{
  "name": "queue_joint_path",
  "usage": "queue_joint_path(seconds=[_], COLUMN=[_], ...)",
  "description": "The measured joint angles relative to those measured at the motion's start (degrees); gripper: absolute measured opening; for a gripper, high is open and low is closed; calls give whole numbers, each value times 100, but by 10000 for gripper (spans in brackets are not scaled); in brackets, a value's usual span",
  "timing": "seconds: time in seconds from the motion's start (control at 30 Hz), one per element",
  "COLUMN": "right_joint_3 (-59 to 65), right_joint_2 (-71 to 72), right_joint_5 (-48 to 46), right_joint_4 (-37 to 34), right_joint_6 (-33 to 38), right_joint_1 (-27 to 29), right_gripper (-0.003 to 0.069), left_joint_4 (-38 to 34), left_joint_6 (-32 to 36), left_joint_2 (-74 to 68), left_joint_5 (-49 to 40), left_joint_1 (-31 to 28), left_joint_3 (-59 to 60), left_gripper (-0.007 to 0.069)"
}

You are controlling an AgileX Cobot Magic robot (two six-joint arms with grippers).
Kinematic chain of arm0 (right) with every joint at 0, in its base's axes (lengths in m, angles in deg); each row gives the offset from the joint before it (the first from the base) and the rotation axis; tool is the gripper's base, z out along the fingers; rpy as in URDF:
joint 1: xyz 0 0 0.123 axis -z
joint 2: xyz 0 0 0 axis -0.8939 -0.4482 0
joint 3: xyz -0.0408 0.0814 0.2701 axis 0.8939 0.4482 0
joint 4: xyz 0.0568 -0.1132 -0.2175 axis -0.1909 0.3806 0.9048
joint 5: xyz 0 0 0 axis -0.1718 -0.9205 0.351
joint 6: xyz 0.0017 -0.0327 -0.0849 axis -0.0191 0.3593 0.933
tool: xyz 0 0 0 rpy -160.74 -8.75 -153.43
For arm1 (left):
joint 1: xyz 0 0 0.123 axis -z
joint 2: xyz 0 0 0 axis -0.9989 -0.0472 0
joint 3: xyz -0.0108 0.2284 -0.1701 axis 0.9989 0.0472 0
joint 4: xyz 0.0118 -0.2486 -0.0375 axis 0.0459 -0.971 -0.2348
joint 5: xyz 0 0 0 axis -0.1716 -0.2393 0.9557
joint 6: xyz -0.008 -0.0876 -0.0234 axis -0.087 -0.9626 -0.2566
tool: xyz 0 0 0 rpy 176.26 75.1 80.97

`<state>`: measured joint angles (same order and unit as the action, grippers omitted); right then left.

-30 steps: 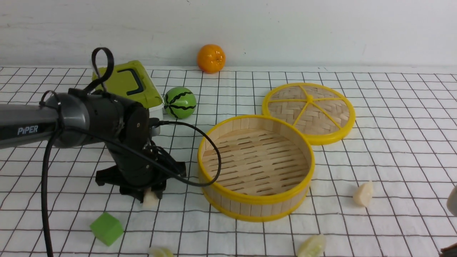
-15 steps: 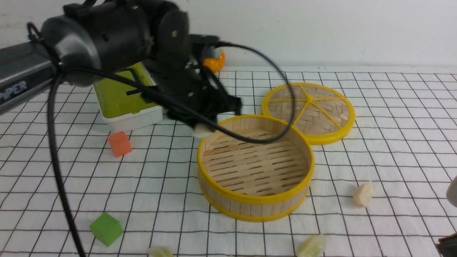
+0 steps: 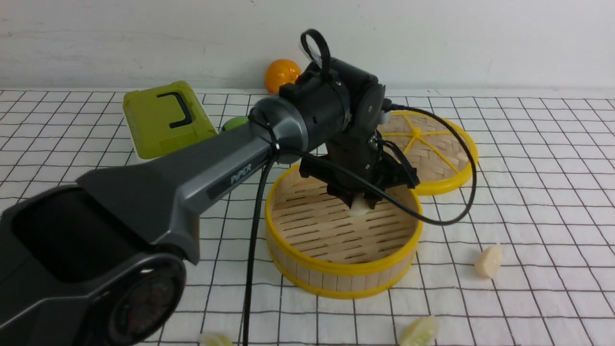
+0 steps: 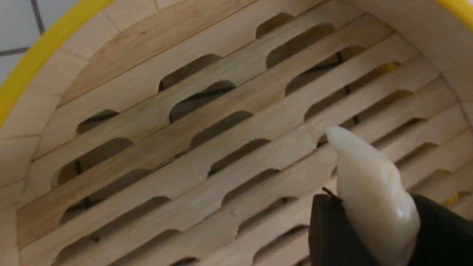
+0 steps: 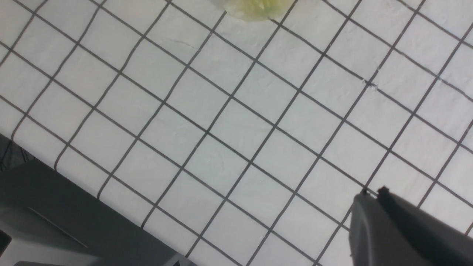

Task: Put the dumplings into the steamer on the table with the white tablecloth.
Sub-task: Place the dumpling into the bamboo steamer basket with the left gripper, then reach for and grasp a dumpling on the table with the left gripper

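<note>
dumpling [image 4: 369, 192] clamped in left gripper [image 3: 359, 202] over steamer [image 3: 336, 271]; right gripper [image 5: 373, 194] clenched.

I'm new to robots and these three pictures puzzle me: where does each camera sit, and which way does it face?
Front view: between the arms, facing forward over the white tablecloth to the steamer; shows the left arm and left gripper.
Left wrist view: on that arm's wrist, looking down into the steamer; shows its fingers clamping a dumpling.
Right wrist view: on the right wrist, looking down at cloth and a green-tinted dumpling; shows the shut right gripper.
Shared: front and left wrist views both show the steamer and held dumpling.
</note>
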<state>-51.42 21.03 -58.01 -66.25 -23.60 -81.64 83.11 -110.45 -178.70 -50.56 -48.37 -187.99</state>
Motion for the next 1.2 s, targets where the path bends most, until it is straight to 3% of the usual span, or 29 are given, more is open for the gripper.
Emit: queue_joint_path(seconds=[0.23,0.4,0.53,0.7,0.8,0.93,1.07,1.2], right_joint_3=[0,-1,-1,-1,-1,-1,-1,-1], right_joint_2=[262,317,317,317,317,317,317,317], right_joint_5=[-22,-96,-127,-121,-42,82,175,226], right_joint_4=[1,1,7,5,-37,-91,-154,-240], right_joint_6=[0,-4,-4,-4,-4,-4,-4,-4], right_joint_1=[0,0,0,0,0,0,0,0], right_gripper=[28,31,38,42,42,46,50,49], left_joint_4=[32,11,-7,-320,-663,-401,-31,28], left_joint_6=[-126,-130,280,671,1072,1068,643,20], left_joint_2=[-315,-308,-64,931,2246,3514,4459,5060], left_joint_5=[47,-331,-1119,-1248,-1262,-1272,-1227,-597], left_joint_1=[-7,-7,-1,-1,-1,-1,-1,-1], left_joint_3=[-93,-383,-954,-933,-110,1533,3528,5241], left_gripper=[252,377,440,449,449,449,449,449])
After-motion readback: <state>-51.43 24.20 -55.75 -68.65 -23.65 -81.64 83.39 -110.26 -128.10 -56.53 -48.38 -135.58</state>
